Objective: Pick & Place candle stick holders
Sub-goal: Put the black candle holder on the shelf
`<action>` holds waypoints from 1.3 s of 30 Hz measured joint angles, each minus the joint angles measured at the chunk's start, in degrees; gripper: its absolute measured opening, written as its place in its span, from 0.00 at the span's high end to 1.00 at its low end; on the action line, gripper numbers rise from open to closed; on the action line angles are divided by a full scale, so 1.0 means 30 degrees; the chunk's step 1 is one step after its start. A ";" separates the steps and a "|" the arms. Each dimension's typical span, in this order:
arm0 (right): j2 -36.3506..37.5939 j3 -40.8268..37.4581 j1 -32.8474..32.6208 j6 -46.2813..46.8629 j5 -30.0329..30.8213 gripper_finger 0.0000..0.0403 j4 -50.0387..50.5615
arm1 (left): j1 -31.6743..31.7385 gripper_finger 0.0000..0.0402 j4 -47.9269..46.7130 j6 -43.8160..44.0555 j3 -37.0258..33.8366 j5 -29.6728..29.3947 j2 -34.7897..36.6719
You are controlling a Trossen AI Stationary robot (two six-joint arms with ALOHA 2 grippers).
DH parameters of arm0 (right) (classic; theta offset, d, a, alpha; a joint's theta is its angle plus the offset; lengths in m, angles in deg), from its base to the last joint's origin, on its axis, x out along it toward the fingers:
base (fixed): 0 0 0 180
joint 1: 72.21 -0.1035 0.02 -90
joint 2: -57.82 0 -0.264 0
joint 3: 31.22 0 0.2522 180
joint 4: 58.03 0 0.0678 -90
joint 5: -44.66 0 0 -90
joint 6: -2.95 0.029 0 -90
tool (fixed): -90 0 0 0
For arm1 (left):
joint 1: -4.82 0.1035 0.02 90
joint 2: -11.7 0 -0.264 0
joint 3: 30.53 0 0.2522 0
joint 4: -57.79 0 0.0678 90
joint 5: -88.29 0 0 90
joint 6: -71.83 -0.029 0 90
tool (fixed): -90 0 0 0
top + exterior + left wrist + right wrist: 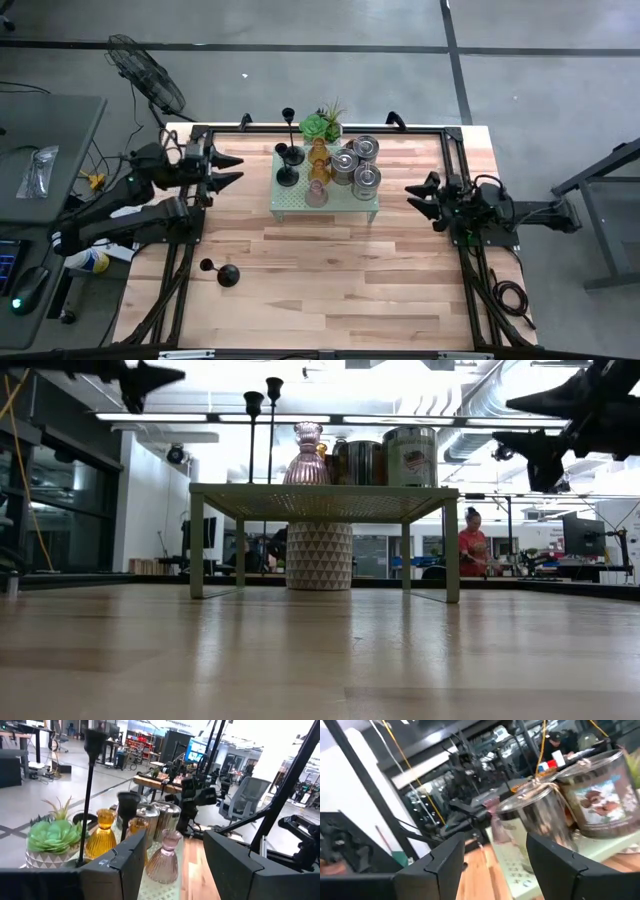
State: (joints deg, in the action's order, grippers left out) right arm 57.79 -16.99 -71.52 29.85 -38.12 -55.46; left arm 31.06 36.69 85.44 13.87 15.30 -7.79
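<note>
progress: early | one black holder (pixel 228 275) stands alone near tabletop's (pixel 330 290) front-left; other holders (pixel 355 165) crowd the stand (pixel 290 203) | left tool (pixel 229 170), right tool (pixel 417 198): both parted, empty

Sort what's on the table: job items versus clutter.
Job:
black candle stick holders on the stand
upright black holder on the table
amber glass holders
pink glass holder

Clutter:
silvery tins
potted plant
green perforated stand

Both arms are dark, near-black, built of chunky jointed segments. The left pincer (pixel 232 168) and right pincer (pixel 418 198) each end in two tapering pointed fingers. Black cables trail from the right arm's base.
</note>
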 joint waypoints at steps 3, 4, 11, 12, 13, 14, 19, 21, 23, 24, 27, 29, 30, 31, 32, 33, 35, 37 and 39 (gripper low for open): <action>-0.0004 0.0000 0.0573 -0.0039 -0.0047 0.49 0.0637 | -0.0002 0.51 -0.2814 -0.0029 0.2043 -0.0078 -0.0261; -0.0007 0.0000 0.0721 -0.0039 -0.0047 0.49 0.0946 | -0.0005 0.51 -0.3995 -0.0215 0.2802 -0.0079 -0.0441; -0.0030 -0.0007 0.1031 0.0615 -0.0024 0.49 0.2540 | 0.0001 0.51 -1.2907 -0.0949 0.7983 -0.0086 -0.2003; -0.0066 -0.0007 0.1024 0.0594 -0.0025 0.49 0.2659 | 0.0002 0.51 -1.4001 -0.0942 0.8560 -0.0086 -0.2180; -0.0111 -0.0007 0.1032 0.0506 -0.0004 0.49 0.2663 | -0.0002 0.51 -1.4998 -0.0885 0.9135 -0.0086 -0.2336; -0.0143 -0.0007 0.1034 0.0464 0.0014 0.49 0.2652 | -0.0005 0.51 -1.5946 -0.0713 0.9651 -0.0086 -0.2461; -0.0204 -0.0015 0.1027 0.0464 0.0026 0.49 0.2656 | -0.0002 0.51 -1.9567 0.0628 1.0942 0.0309 -0.3037; -0.0204 -0.0015 0.1027 0.0456 0.0033 0.49 0.2656 | 0.0001 0.51 -2.0376 0.1198 1.0968 0.0916 -0.3169; -0.0204 -0.0015 0.1027 0.0456 0.0033 0.49 0.2656 | -0.0005 0.51 -2.0984 0.1776 1.0975 0.1687 -0.3253; -0.0204 -0.0016 0.1027 0.0456 0.0033 0.49 0.2656 | -0.0005 0.51 -2.1378 0.2036 1.0982 0.2089 -0.3344; -0.0204 -0.0022 0.1027 0.0456 0.0033 0.49 0.2656 | -0.0006 0.51 -2.2004 0.2393 1.0990 0.3173 -0.3732; -0.0211 -0.0022 0.1027 0.0449 0.0033 0.49 0.2656 | -0.0001 0.51 -2.2386 0.2708 1.0990 0.3640 -0.4055; -0.0211 -0.0022 0.1027 0.0453 0.0033 0.49 0.2656 | -0.0006 0.51 -2.2439 0.2741 1.0990 0.3841 -0.4180; -0.0211 -0.0022 0.1027 0.0449 0.0033 0.49 0.2656 | -0.0006 0.51 -2.2559 0.2753 1.0990 0.4066 -0.4303; -0.0211 -0.0022 0.1027 0.0449 0.0033 0.49 0.2656 | -0.0006 0.51 -2.2719 0.2760 1.0990 0.4260 -0.4449; -0.0211 -0.0023 0.1027 0.0449 0.0033 0.49 0.2656 | -0.0006 0.51 -2.2745 0.2760 1.0990 0.4432 -0.4607; -0.0211 -0.0029 0.1027 0.0449 0.0033 0.49 0.2656 | -0.0008 0.51 -2.2685 0.2778 1.0990 0.4746 -0.4951; -0.0212 -0.0036 0.1027 0.0449 0.0033 0.49 0.2662 | -0.0006 0.51 -2.2675 0.2852 1.0990 0.4849 -0.5322; -0.0218 -0.0036 0.1027 0.0449 0.0033 0.49 0.2656 | -0.0007 0.51 -2.2669 0.3134 1.0990 0.5087 -0.5687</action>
State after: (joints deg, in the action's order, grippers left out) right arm 57.13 -17.10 -68.44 31.20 -38.03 -47.49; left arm 31.04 -31.32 94.84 46.84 30.56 -24.85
